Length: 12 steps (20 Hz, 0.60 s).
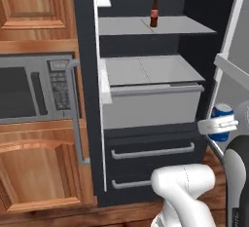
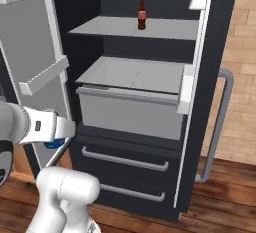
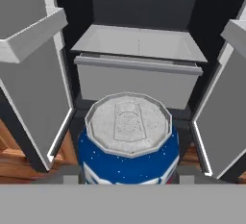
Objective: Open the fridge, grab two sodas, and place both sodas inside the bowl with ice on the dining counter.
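Gripper [image 1: 220, 123] pinching the short blue soda can with white and red markings [image 3: 128, 143], fingers pressed against its sides; the hand view looks straight down on its grey pull-tab lid. Can is held in the air in front of the tall black French-door fridge [image 2: 210, 47], low, about level with the grey pull-out bin [image 2: 129, 108], off toward the swung-out door with pale grey shelves [image 2: 42, 77]. Both fridge doors stand open. Below the bin: two black drawers with grey bar handles [image 1: 151, 151], shut. Further back and higher, the slim dark-brown bottle with a red label [image 1: 154, 14] stands upright on the upper pale grey shelf [image 1: 185, 25], well apart from the can. Grey built-in microwave [image 1: 34, 87] sits in wood cabinetry beside the fridge.
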### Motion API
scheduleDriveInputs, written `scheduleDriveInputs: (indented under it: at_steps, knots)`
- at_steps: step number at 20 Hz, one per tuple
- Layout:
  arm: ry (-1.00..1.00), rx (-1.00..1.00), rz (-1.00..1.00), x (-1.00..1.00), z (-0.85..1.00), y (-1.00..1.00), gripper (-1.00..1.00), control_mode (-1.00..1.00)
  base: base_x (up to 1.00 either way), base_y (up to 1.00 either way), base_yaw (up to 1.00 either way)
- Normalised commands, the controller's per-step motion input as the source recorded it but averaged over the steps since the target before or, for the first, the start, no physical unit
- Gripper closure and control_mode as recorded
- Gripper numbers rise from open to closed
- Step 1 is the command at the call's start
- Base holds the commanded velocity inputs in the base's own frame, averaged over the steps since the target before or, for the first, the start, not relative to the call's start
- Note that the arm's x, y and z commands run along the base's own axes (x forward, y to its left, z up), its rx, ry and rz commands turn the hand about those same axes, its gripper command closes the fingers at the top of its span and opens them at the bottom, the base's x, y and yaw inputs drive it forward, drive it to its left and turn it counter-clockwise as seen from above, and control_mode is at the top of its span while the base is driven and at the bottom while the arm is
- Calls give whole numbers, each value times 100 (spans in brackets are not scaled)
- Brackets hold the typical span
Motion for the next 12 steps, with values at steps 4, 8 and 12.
scheduleDriveInputs:
  at_steps: [4,8,12]
  knots:
    - [0,0,0,0,0,0,100,100,-65,-2,39]
    - [0,0,0,0,0,0,100,100,-70,0,43]
    - [0,0,0,0,0,0,100,100,-81,1,46]
